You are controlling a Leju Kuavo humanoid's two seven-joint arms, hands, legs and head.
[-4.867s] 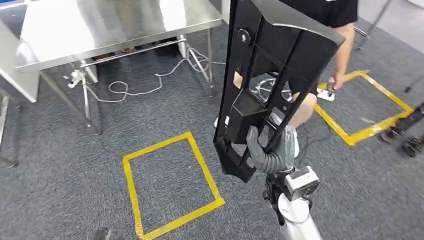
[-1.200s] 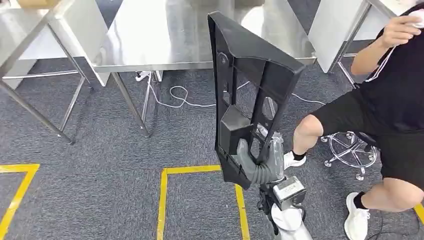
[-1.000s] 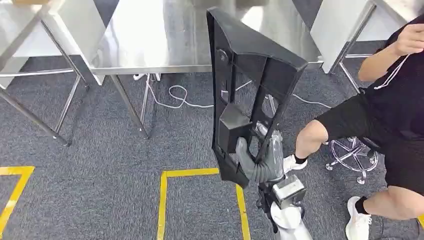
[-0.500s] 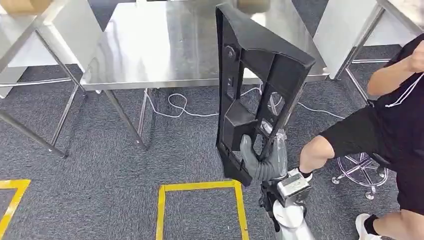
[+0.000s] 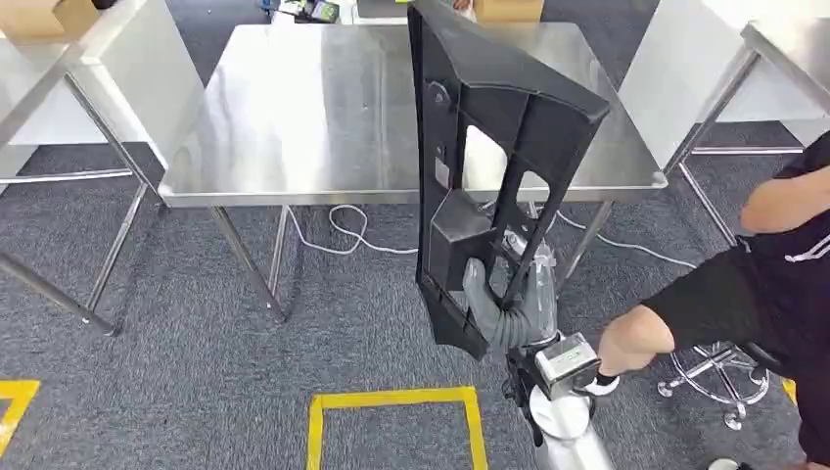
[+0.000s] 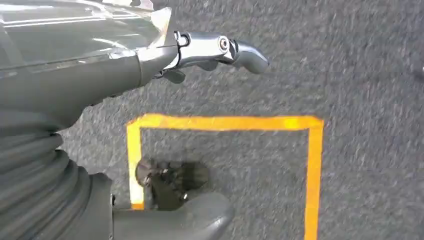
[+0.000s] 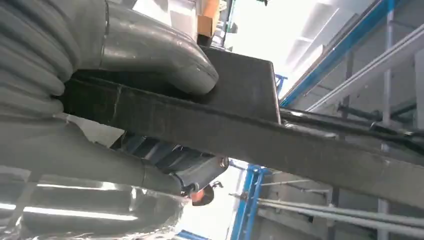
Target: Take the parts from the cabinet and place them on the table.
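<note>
A long black plastic part (image 5: 489, 147) with cut-out windows stands upright in front of me, its top reaching over the steel table (image 5: 313, 117). My right hand (image 5: 509, 315) grips it near its lower end, fingers wrapped round a rib. In the right wrist view the thumb (image 7: 160, 60) presses on the part's flat edge (image 7: 250, 130). My left hand (image 6: 100, 75) hangs over the carpet, its fingers (image 6: 220, 47) apart and holding nothing.
A person (image 5: 763, 284) sits on a wheeled stool (image 5: 714, 377) at the right, close to my right arm. More steel tables stand at left (image 5: 39, 69) and right (image 5: 783, 39). A white cable (image 5: 343, 230) lies under the table. Yellow floor tape (image 5: 391, 399) marks a square below.
The whole picture has shifted: the camera moved and the steel table now lies nearer and more centred. The black part stays in my right hand. The person's lowered arm has come up.
</note>
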